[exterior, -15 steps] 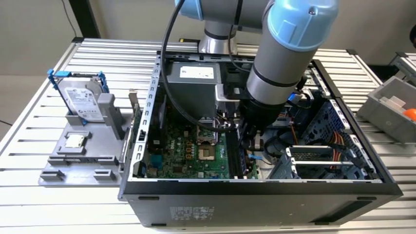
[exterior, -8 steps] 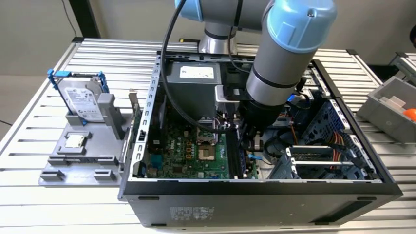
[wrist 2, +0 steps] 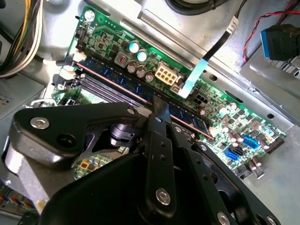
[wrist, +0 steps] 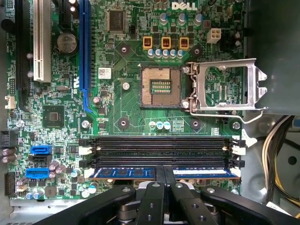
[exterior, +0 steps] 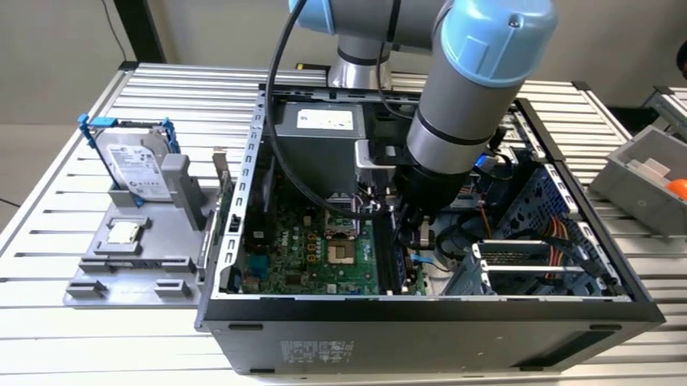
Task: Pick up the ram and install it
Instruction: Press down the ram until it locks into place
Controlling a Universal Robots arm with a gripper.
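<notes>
Ram at the slot

Tool down inside the case, fingers pinched on ram at mid-length, seated along the outermost slot. Looks light, stiff, fragile: best held by the top edge, pressed straight down

— Any print to read?
— White lettering on the motherboard. White labels on the hard drive, power supply and computer case, too small to read.

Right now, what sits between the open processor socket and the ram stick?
In the first wrist view, empty black memory slots lie between the socket and the ram.
</notes>
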